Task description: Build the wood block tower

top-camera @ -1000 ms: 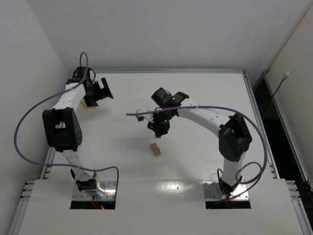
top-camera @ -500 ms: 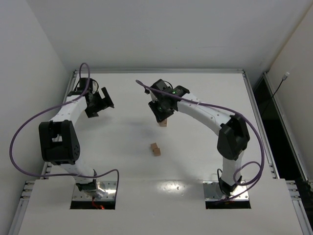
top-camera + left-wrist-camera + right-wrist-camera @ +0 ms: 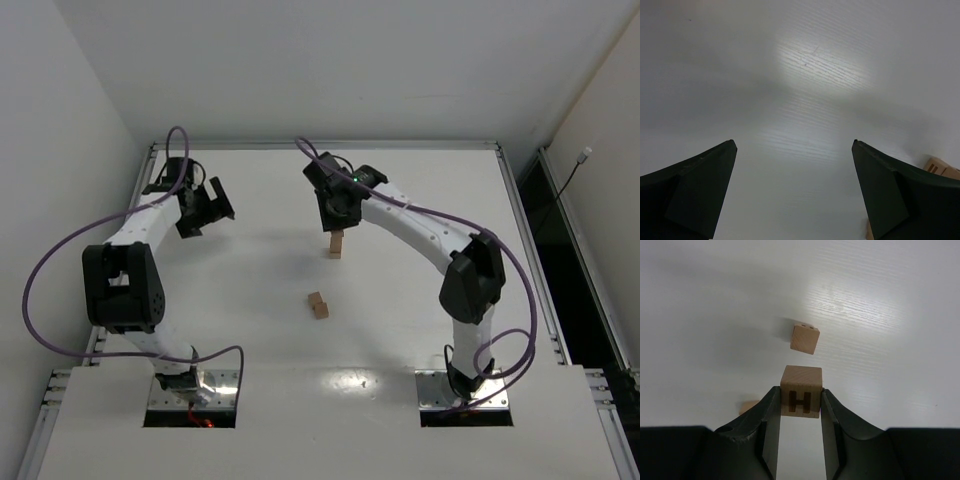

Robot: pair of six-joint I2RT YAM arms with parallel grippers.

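My right gripper is shut on a tan wood block marked "H". In the top view the right gripper sits far of centre, with a narrow tan column directly under it. I cannot tell whether the held block rests on another. A loose wood block lies beyond the fingers. In the top view it shows as a small tan pile at mid table. My left gripper is open and empty at the far left. A tan block peeks out beside its right finger.
A tan piece shows partly behind the right gripper's left finger. The table's raised rim runs along the far edge, with white walls behind and to the left. Purple cables loop off both arms.
My right gripper has moved from just above the mid-table pile toward the far side, carrying the block. My left gripper has shifted slightly and stays open.
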